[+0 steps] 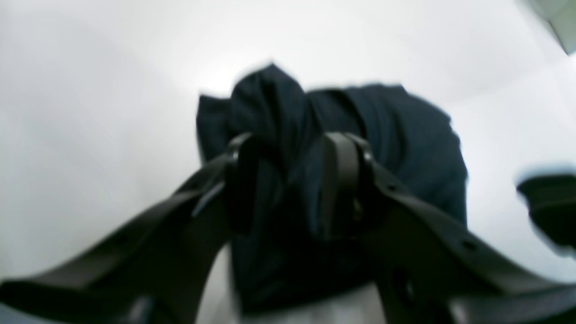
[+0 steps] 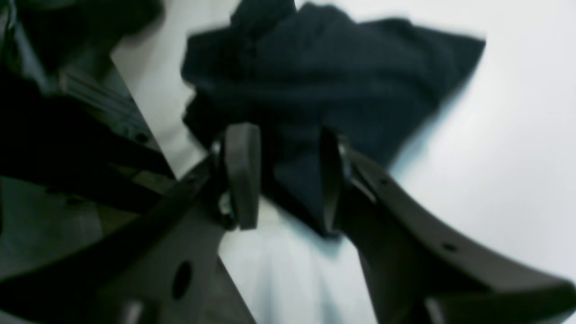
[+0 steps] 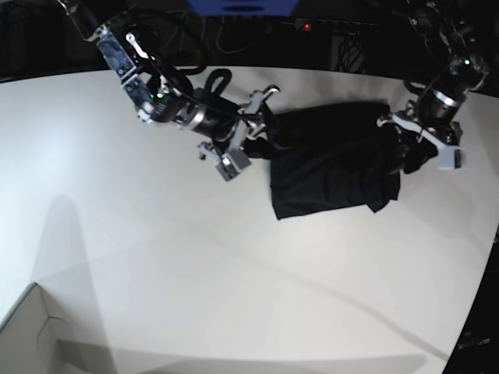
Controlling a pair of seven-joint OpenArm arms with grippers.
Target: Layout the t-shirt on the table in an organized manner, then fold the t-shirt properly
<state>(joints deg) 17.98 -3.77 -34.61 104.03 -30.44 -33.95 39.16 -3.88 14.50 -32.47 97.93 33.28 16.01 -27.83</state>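
Poised above the bunched t-shirt, the left gripper is part open with nothing between its jaws, apparently to pull that side taut. From the right wrist, the right gripper straddles a corner of fabric; whether it pinches the cloth is too blurred to tell. From the base view, the 2 arms flank the crumpled garment on the white tabletop, positioned at opposite ends, likely for spreading it flat.
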